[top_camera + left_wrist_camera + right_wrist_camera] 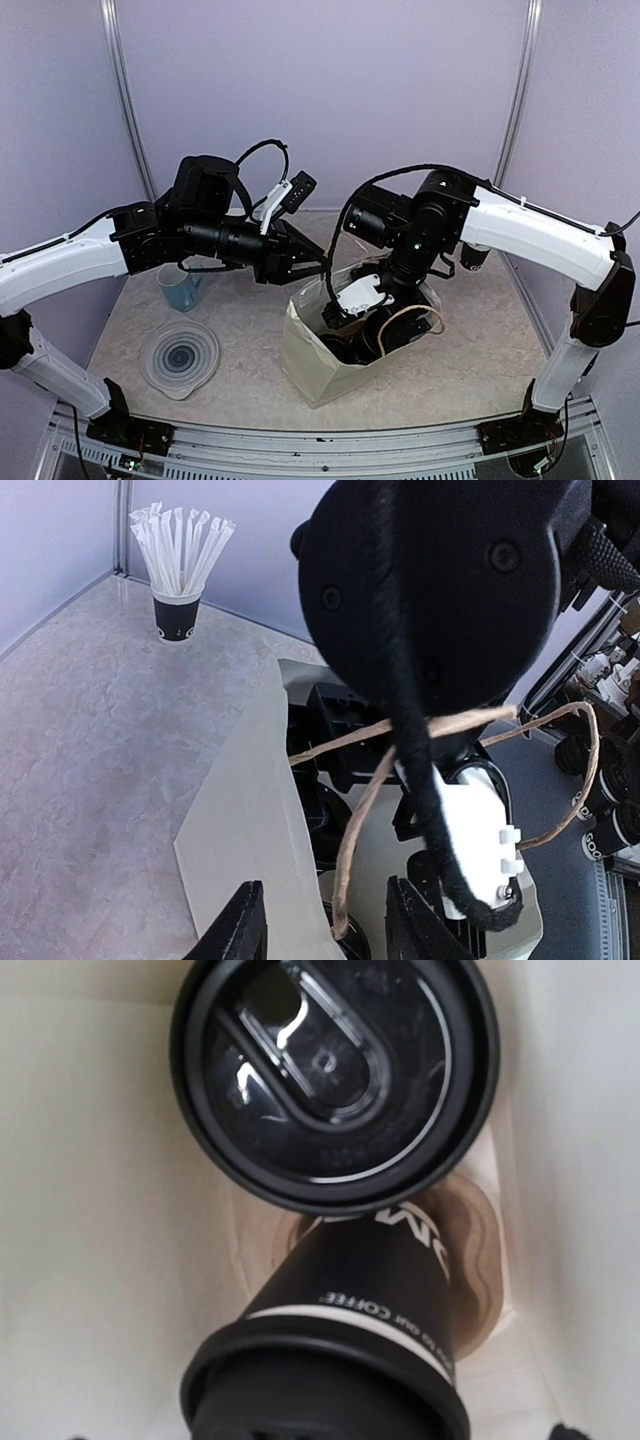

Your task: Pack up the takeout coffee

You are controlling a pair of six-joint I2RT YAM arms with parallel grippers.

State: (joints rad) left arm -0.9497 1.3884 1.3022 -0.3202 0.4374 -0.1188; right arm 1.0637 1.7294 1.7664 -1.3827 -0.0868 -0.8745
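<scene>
Two takeout coffee cups sit inside the open paper bag (310, 360). In the right wrist view one black lid (330, 1070) faces the camera. A second lidded cup (365, 1280) with white lettering leans toward the camera over the brown carrier tray (485, 1250). My right gripper (318, 1432) reaches down into the bag, open, its fingers wide of that cup's lid and barely showing. My left gripper (328, 930) is closing at the bag's rim, with the paper wall (250, 830) and a twine handle (365, 810) between its fingers.
A black cup of white straws (178, 610) stands at the back of the table. A pale blue cup (180, 288) and a clear round lid (180, 357) lie left of the bag. The right arm's wrist (440, 590) hangs close to the right of the left gripper.
</scene>
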